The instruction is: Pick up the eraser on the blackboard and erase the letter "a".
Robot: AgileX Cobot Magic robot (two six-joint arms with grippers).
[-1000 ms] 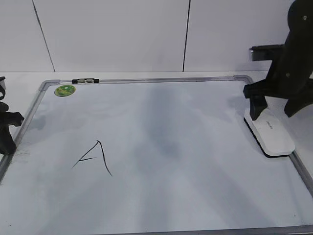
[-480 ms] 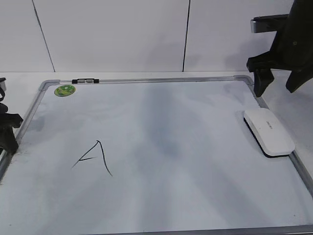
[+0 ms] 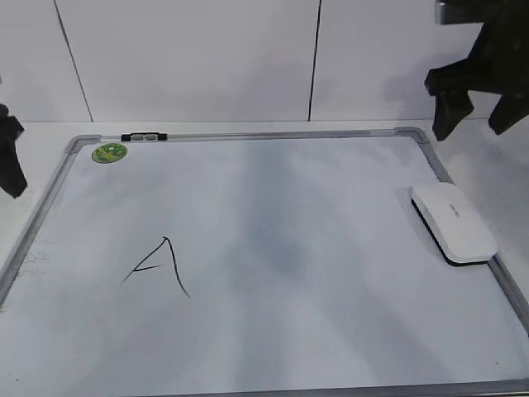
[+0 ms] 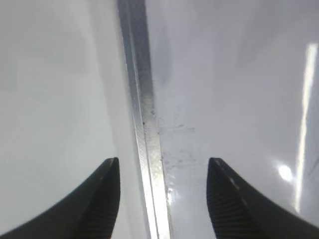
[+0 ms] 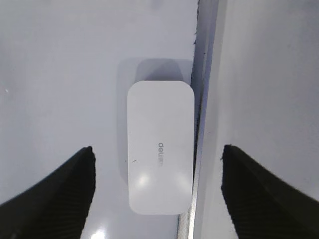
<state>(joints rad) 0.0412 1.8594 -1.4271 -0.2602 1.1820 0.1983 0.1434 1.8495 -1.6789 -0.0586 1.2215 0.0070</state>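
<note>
A white tabletop (image 3: 483, 153) carries everything, its surface plain and matte, showing as a narrow strip at the back and along both sides. Behind it rises a pale grey-white wall (image 3: 190, 58) made of flat panels. Two thin dark seams (image 3: 314, 62) cut the wall from top to bottom, one nearly upright right of centre, the other slanting on the left. The light is soft and even, coming from above; it lays broad, faint grey shadows across the surfaces and leaves small bright glints low in both wrist views. No floor, window or other furniture shows.
</note>
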